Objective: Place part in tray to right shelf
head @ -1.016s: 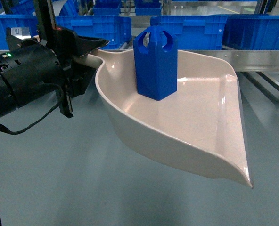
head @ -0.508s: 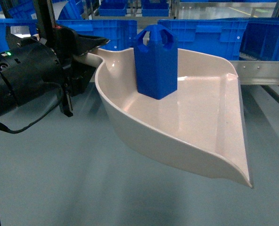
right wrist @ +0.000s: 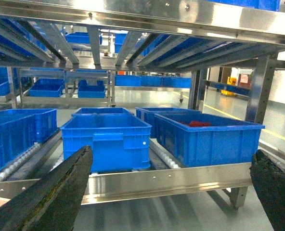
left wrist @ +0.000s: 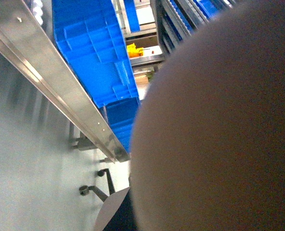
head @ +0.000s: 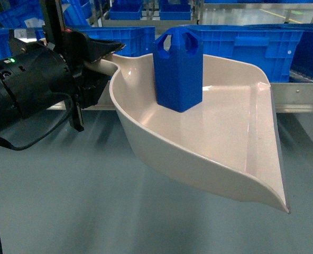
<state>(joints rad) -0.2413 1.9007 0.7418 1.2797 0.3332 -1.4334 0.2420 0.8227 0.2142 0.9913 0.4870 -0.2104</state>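
1. the left gripper (head: 95, 61) is clamped on the handle of the tray (head: 262, 153); its black jaws close around the handle at the left of the head view, with the dark arm body behind them.
2. the tray is held off the floor, its curved back wall toward the gripper and its flat front lip pointing to the lower right, tilted slightly down on that side.
3. the part (head: 178, 67) stands upright inside the tray, near the back wall, resting on the tray's floor with its handle loop on top.
4. the left wrist view is mostly filled by the blurred pale underside of the tray (left wrist: 219, 125), with a steel rail (left wrist: 56, 82) and a blue crate (left wrist: 97, 53) beyond it.
5. the right gripper (right wrist: 171, 192) holds nothing; its two dark fingers (right wrist: 51, 197) stand wide apart at the lower corners of the right wrist view.
6. ahead of it is the right shelf (right wrist: 171, 180), a steel rack with a flat front rail, white rollers at the left, and blue crates (right wrist: 106, 139) sitting on it.
7. in the head view, blue crates (head: 241, 45) and a steel rail (head: 304, 98) lie behind the tray.
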